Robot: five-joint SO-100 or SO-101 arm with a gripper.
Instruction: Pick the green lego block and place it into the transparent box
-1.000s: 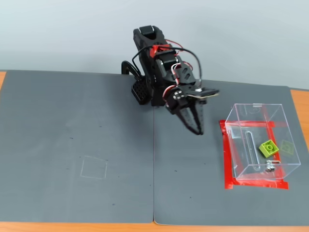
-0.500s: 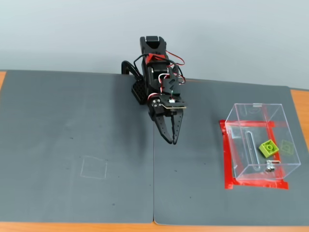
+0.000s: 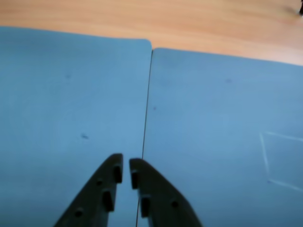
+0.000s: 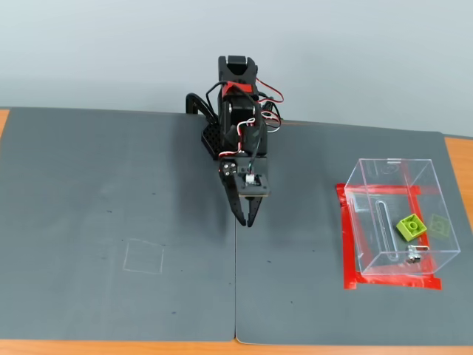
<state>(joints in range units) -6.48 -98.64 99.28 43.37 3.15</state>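
Swinging away from the box side, the hand now hangs over the seam between the two grey mats, near the middle of the table, where a second ago it pointed toward the right. Its two black fingers are drawn nearly together, only a thin slit between them in the wrist view, and they grasp nothing. They look like hard moulded plastic, tapered, with small raised nubs on the inner faces.

Outward to the right edge, the transparent box stands on a frame of red tape, thin clear walls with a small metal fitting at its bottom. Inside it lies the green lego block, a lime square with round studs, tilted a little; the job looks done. A faint square outline marks the left mat.

Little can go wrong now, I judge; only a careless sweep back rightward could knock the light box off its tape.
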